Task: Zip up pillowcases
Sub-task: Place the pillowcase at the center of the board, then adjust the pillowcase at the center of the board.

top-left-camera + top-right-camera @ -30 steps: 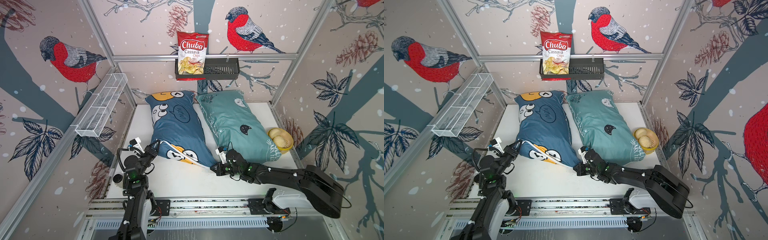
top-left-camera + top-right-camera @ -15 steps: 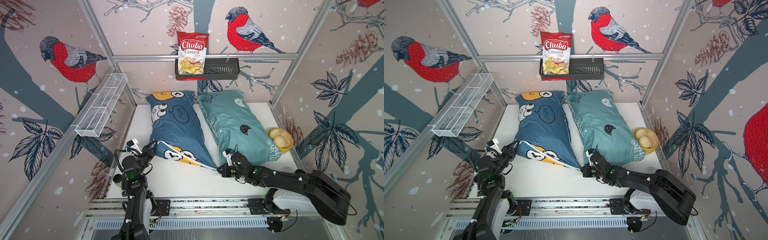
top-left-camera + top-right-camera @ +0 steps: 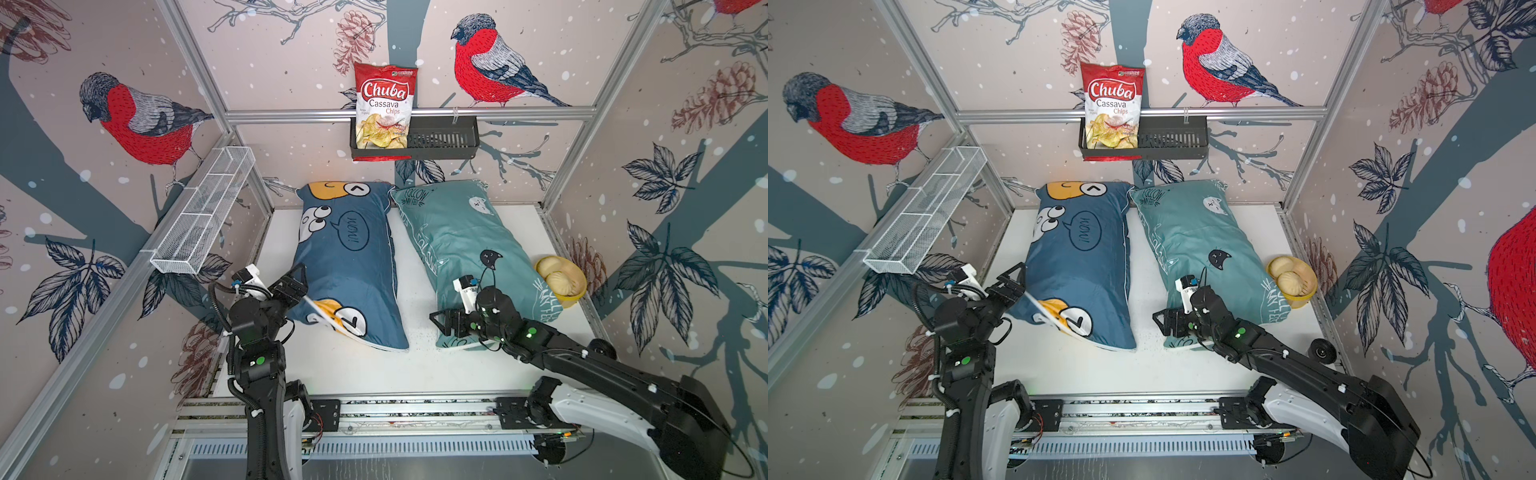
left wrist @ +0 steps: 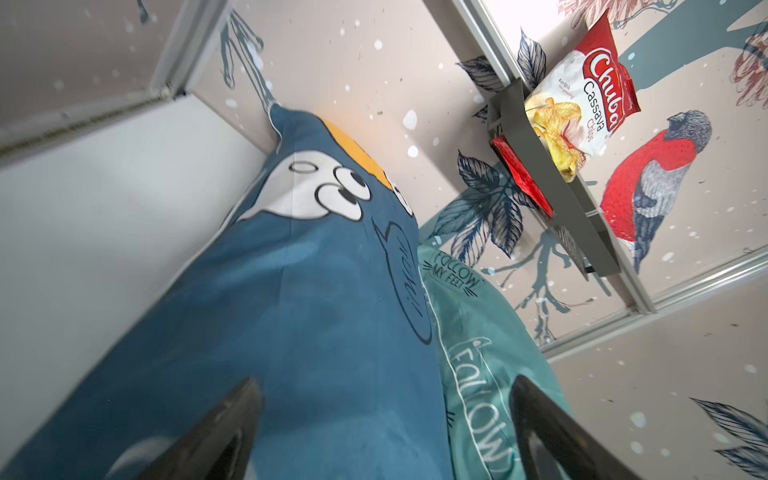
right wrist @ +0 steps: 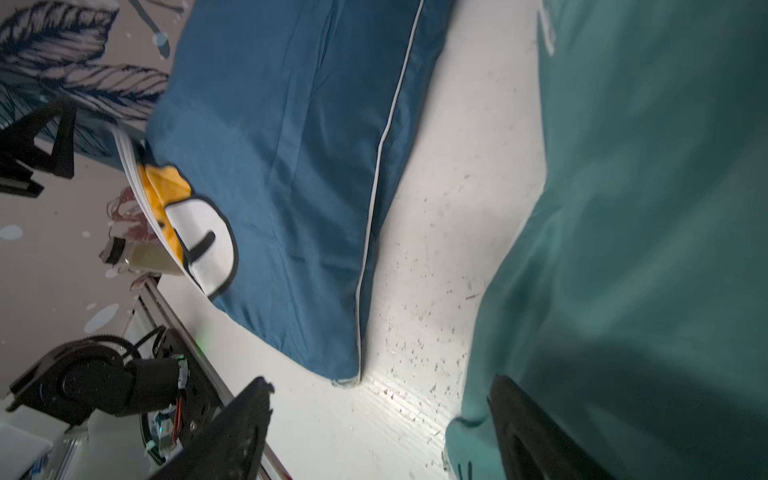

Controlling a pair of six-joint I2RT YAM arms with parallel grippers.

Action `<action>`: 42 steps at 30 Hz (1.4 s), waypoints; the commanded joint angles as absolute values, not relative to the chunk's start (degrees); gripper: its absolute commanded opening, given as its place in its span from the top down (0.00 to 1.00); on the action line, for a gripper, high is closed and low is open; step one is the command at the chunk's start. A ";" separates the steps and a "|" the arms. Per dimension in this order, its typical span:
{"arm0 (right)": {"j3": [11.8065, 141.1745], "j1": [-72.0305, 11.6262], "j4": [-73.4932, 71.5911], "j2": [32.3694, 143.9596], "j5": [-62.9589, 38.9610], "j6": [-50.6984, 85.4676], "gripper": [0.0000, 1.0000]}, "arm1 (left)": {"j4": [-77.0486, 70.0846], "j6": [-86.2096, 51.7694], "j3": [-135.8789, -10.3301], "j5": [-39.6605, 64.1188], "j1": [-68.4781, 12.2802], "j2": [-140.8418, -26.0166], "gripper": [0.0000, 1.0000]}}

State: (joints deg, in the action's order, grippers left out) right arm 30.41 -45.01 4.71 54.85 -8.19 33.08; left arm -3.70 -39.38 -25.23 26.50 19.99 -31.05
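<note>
**Table** [image 3: 374, 376]: white, walled by panels printed with birds.

**Blue pillow** [image 3: 349, 266]: lies lengthwise on the left half of the table, with its far end at the back wall. The "WOW!" bubble faces up. A white edge strip shows at its near-left corner.

**Teal pillow** [image 3: 453, 232]: lies just right of the blue one and is printed with cat faces and "FOLLOW MY FEET". The two meet at their far corners and stand apart at the near end, with bare table between them.

**Left gripper** [image 3: 298, 279]: sits at the blue pillow's near-left corner. Its fingers [image 4: 224, 428] are spread wide and clamp nothing.

**Right gripper** [image 3: 442, 326]: sits at the teal pillow's near-left corner. Its fingers [image 5: 532, 432] are spread wide. One is above the teal fabric, the other over bare table, and nothing is clamped.

**Containers**
- **Black basket** [image 3: 440, 139]: hangs on the back-wall rail. It holds a chips bag [image 3: 384, 104] standing upright at its left end.
- **White wire basket** [image 3: 203, 220]: long and divided, fixed along the left wall.
- **Yellow bowl** [image 3: 580, 286]: stands on the table at the right wall, touching the teal pillow's right side. It holds pale round buns [image 3: 559, 277].
</note>
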 commanded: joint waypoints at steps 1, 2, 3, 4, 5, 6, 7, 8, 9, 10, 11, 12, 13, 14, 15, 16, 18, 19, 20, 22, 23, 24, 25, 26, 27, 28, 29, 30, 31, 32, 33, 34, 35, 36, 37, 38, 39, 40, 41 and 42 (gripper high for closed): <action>32.77 -41.28 9.82 52.81 -3.89 29.30 0.14 | 2.07 -31.35 -28.41 20.53 20.13 -31.66 0.02; 33.31 -39.77 10.35 52.01 -2.58 29.06 0.13 | 2.27 -30.65 -29.32 19.92 20.13 -32.21 0.01; 33.70 -37.96 10.33 50.97 -1.16 28.52 0.13 | 2.44 -29.63 -30.31 19.41 20.13 -33.02 0.01; 33.90 -35.69 10.03 50.04 -0.04 27.95 0.12 | 2.54 -28.54 -31.36 19.04 20.13 -34.09 0.01; 34.22 -33.14 9.81 49.54 0.10 27.49 0.11 | 2.55 -28.00 -32.22 18.90 20.10 -35.12 0.01; 34.52 -29.88 9.41 49.22 -0.69 26.66 0.10 | 2.14 -27.57 -32.96 18.94 20.13 -36.53 0.01; 34.69 -25.74 8.61 49.21 -2.10 25.79 0.10 | 1.20 -27.38 -33.45 19.18 20.13 -38.02 0.01; 34.72 -22.37 7.80 49.45 -3.02 25.15 0.09 | 0.13 -27.49 -33.64 19.54 20.05 -39.47 0.01; 34.72 -18.55 6.82 50.05 -4.07 24.21 0.09 | -1.26 -27.47 -33.75 20.25 19.96 -41.40 0.00; 34.93 -14.75 6.15 50.99 -5.12 23.26 0.08 | -2.77 -27.52 -33.79 21.26 19.74 -43.61 0.01; 35.19 -11.43 5.67 52.11 -6.34 22.58 0.08 | -4.09 -27.72 -33.79 22.45 19.45 -45.56 0.01; 35.49 -7.65 4.81 53.35 -7.87 21.85 0.07 | -5.92 -28.23 -33.63 24.51 19.34 -47.90 0.01; 35.66 -3.96 3.75 54.72 -9.95 21.35 0.07 | -8.60 -29.84 -33.07 27.37 19.11 -49.98 0.01; 35.68 -0.81 2.77 55.91 -11.71 21.29 0.07 | -11.59 -31.29 -32.33 29.06 18.71 -51.65 0.01; 35.85 2.47 1.27 57.51 -13.94 21.56 0.07 | -14.19 -32.52 -31.65 29.06 17.91 -53.49 0.01; 35.94 5.59 -0.66 59.17 -16.56 22.19 0.07 | -15.59 -32.76 -31.43 27.16 16.61 -55.36 0.01; 36.28 10.03 -4.69 62.87 -20.18 24.21 0.07 | -16.63 -31.78 -31.99 22.34 13.82 -59.12 0.01; 36.83 11.50 -6.55 65.19 -21.59 25.27 0.07 | -17.30 -31.47 -32.60 20.51 12.68 -61.55 0.01; 37.71 12.48 -7.52 67.53 -22.87 25.82 0.07 | -18.26 -31.59 -33.07 20.19 12.16 -64.14 0.01; 41.31 13.10 -7.22 74.03 -26.04 25.74 0.07 | -20.88 -32.23 -34.35 20.77 11.54 -70.19 0.01; 42.61 12.95 -7.35 76.83 -27.72 25.50 0.07 | -22.15 -32.34 -34.97 21.58 11.26 -72.76 0.02; 43.80 12.60 -7.87 79.63 -29.81 25.34 0.07 | -23.21 -32.43 -35.81 22.70 10.72 -75.69 0.05; 44.68 11.88 -8.29 81.98 -31.46 25.16 0.07 | -24.02 -32.47 -36.54 23.70 9.82 -78.05 0.08; 45.53 11.05 -8.43 83.62 -32.21 24.83 0.07 | -24.33 -32.24 -37.15 23.74 8.72 -79.97 0.09; 46.31 9.93 -8.20 84.98 -32.06 23.93 0.07 | -23.73 -31.36 -38.03 23.02 7.26 -81.53 0.10; 46.85 8.62 -7.73 85.96 -31.24 23.18 0.07 | -22.66 -30.10 -38.94 21.80 5.66 -82.73 0.11; 47.01 7.73 -7.36 86.57 -30.72 22.64 0.07 | -21.34 -28.83 -39.78 20.62 4.34 -83.48 0.11; 46.85 6.67 -7.21 86.92 -30.60 22.30 0.08 | -20.10 -27.60 -40.51 19.42 2.96 -84.18 0.11; 46.17 5.69 -7.36 87.04 -30.49 22.15 0.08 | -19.28 -26.62 -41.01 18.72 1.88 -84.75 0.11; 45.43 4.89 -7.71 87.02 -30.34 22.32 0.09 | -18.93 -26.08 -41.04 18.42 1.12 -84.95 0.11; 44.48 3.78 -8.07 86.97 -30.32 22.41 0.09 | -19.00 -25.63 -40.73 18.23 0.45 -84.99 0.11; 43.47 2.44 -8.46 86.75 -30.32 22.56 0.10 | -19.16 -25.31 -40.38 17.97 -0.18 -84.91 0.12; 42.66 1.05 -8.80 86.52 -30.18 22.62 0.10 | -19.18 -25.13 -39.95 17.49 -0.92 -84.81 0.12; 41.81 -0.71 -9.24 86.07 -29.85 22.74 0.10 | -19.30 -24.82 -39.53 17.14 -2.07 -84.81 0.13; 40.82 -2.68 -9.64 85.59 -29.57 23.06 0.10 | -18.97 -24.04 -39.38 16.62 -3.46 -84.96 0.13; 40.07 -4.43 -10.04 85.04 -29.38 23.37 0.10 | -18.50 -23.37 -39.46 16.19 -4.73 -85.27 0.13; 39.33 -6.28 -10.57 84.39 -29.18 23.68 0.11 | -18.09 -22.76 -39.55 15.71 -5.98 -85.47 0.13; 39.10 -8.03 -10.44 83.55 -28.57 23.60 0.10 | -17.83 -22.39 -39.54 15.14 -6.95 -85.54 0.13; 39.25 -8.84 -9.72 82.70 -27.96 23.27 0.10 | -17.73 -22.25 -39.55 14.66 -7.20 -85.29 0.12; 39.50 -9.29 -8.74 81.39 -27.35 22.72 0.10 | -17.86 -22.17 -39.47 14.35 -7.21 -84.36 0.12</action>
